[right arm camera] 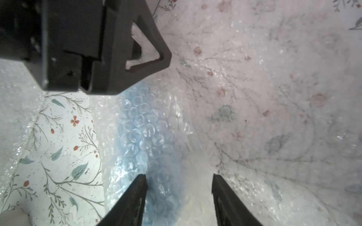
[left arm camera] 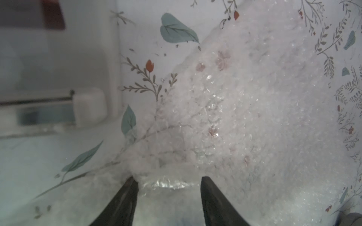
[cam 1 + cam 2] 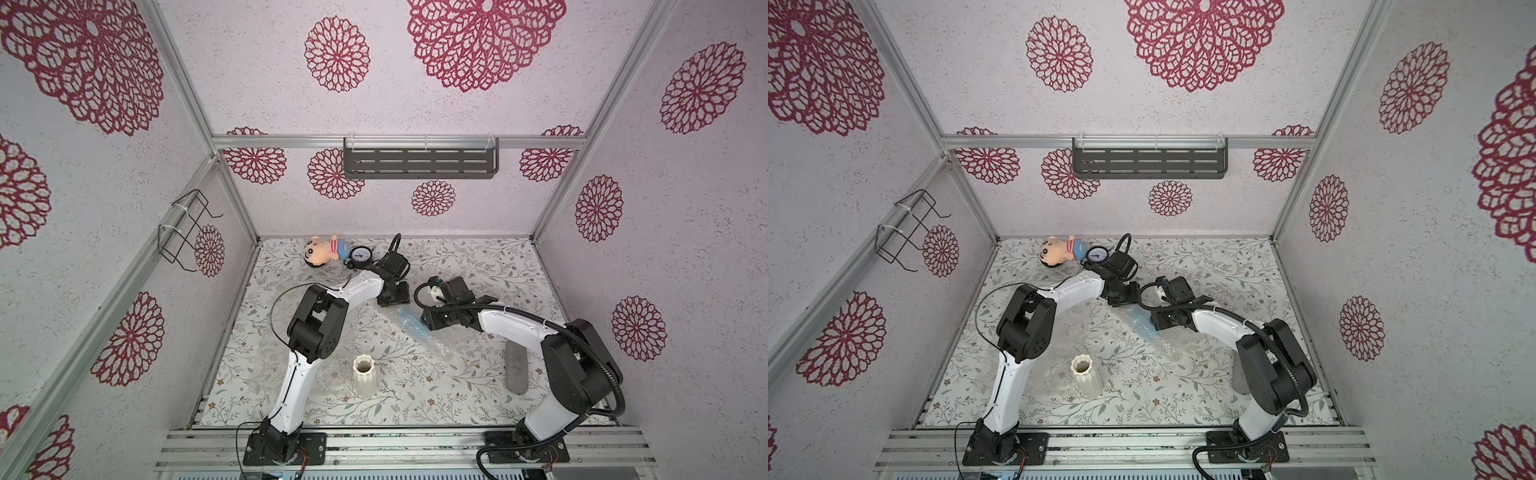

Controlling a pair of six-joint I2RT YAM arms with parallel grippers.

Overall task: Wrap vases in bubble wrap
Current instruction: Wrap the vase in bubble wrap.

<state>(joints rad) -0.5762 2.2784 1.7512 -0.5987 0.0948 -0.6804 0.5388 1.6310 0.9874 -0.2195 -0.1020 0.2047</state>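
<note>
Light blue glows through clear plastic bubbles: the small light blue ceramic vase (image 1: 145,133) lies rolled inside a translucent bubble wrap sheet (image 3: 434,347) in the middle of the floral-patterned worktop (image 3: 478,266). The right gripper (image 1: 179,176) is spread, its jaws either side of the bundle. The left gripper (image 2: 169,179) has its jaws apart around a bunched end of the wrap; whether they pinch it is unclear. Near the front edge, the taller ribbed cream-white vase (image 3: 365,374) stands upright on a second bubble wrap sheet (image 3: 332,376), well apart from both grippers.
</note>
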